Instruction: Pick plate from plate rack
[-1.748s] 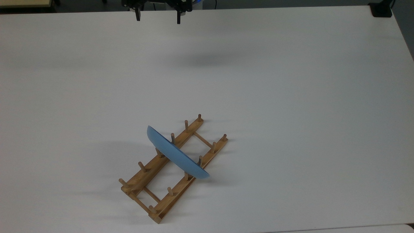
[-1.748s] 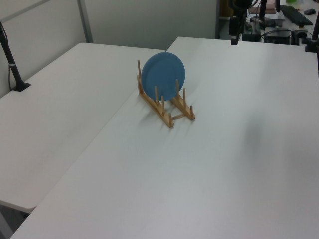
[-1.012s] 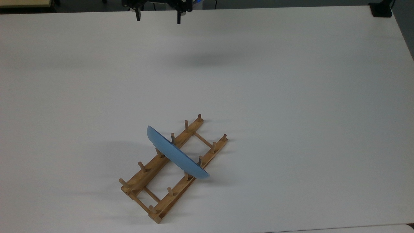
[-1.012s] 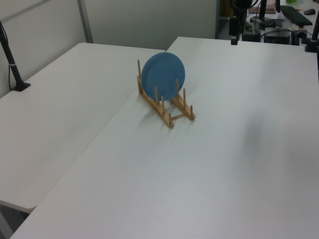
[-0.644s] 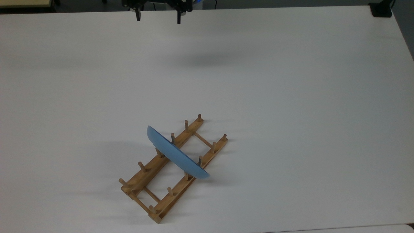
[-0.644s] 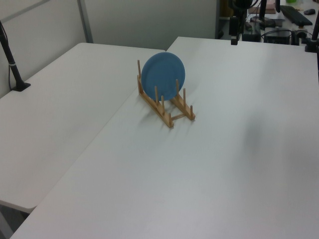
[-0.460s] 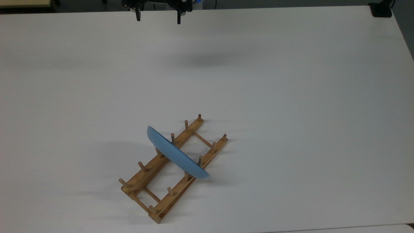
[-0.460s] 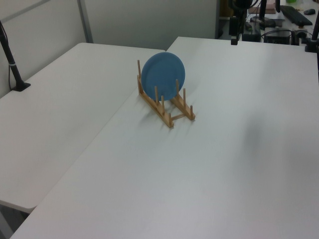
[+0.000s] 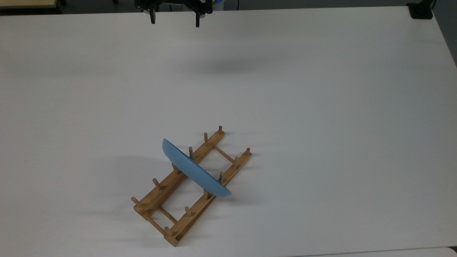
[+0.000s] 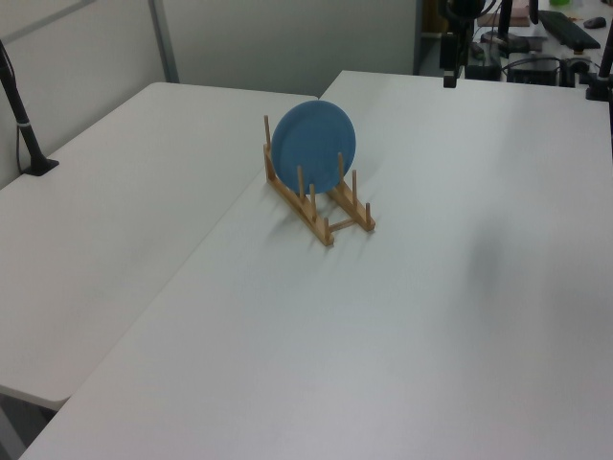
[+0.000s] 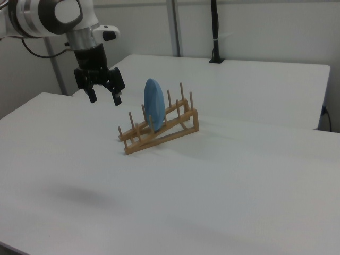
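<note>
A light-blue plate stands on edge between pegs near the middle of the wooden plate rack. The rack lies diagonally on the white table. My gripper hangs high above the table's far edge at the top of the top view, far from the rack, open with nothing between its fingers. In the left view one finger shows at the top right.
A black post base sits at the top view's upper right corner. A second white table adjoins on the left view's left, with a black pole on it. Desk clutter lies beyond the table's far end.
</note>
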{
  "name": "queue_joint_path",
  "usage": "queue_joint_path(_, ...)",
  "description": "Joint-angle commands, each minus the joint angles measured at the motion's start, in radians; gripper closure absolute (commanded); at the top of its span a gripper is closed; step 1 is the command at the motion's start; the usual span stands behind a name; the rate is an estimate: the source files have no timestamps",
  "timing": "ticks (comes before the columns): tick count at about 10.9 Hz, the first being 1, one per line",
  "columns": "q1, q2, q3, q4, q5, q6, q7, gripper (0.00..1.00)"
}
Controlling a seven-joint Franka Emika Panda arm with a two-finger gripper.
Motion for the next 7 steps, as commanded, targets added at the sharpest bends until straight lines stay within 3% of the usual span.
queue_joint_path(1, 0.008, -0.005, -0.005, -0.014, 0.02, 0.009, -0.011, 0.0)
queue_joint_path(7, -0.009, 0.064, -0.008, 0.006, 0.017, 0.257, 0.002, 0.0)
